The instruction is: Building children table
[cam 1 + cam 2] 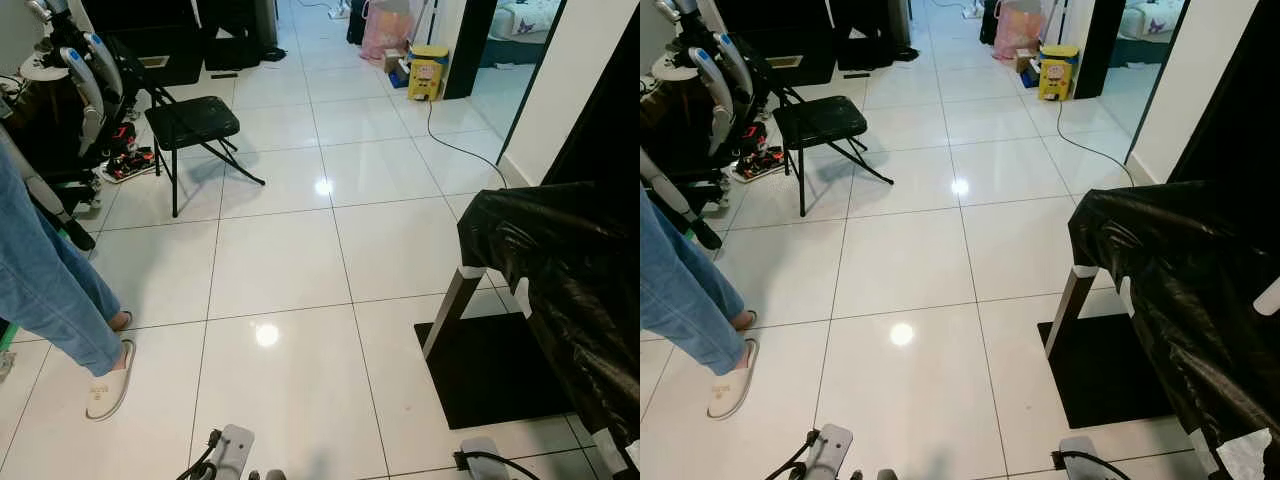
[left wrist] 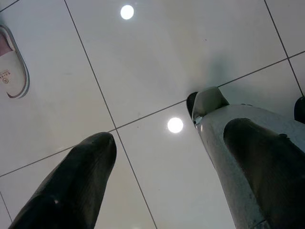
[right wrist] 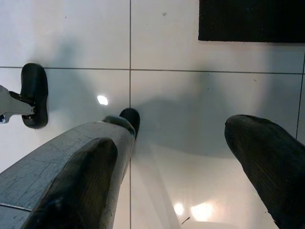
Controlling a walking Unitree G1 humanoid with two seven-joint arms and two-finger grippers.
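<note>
A piece of furniture wrapped in shiny black plastic [image 1: 560, 260] stands at the right, and one dark slanted leg [image 1: 452, 305] shows under the wrap. It rests over a black mat [image 1: 490, 370] on the white tiled floor. Both arms hang low at my sides: the left arm [image 1: 230, 450] and the right arm [image 1: 480, 455] show at the bottom edge. My left gripper [image 2: 152, 124] is open above bare tile with nothing between its fingers. My right gripper [image 3: 183, 129] is open too, over tile near the mat's edge [image 3: 248, 21].
A person's leg in blue jeans [image 1: 50, 290] with a white slipper [image 1: 108, 380] stands at the left. A black folding chair [image 1: 195, 125] is farther back, with cluttered equipment [image 1: 70, 90] beside it. A black cable [image 1: 455, 140] crosses the floor, and a yellow box [image 1: 427, 72] stands near the doorway.
</note>
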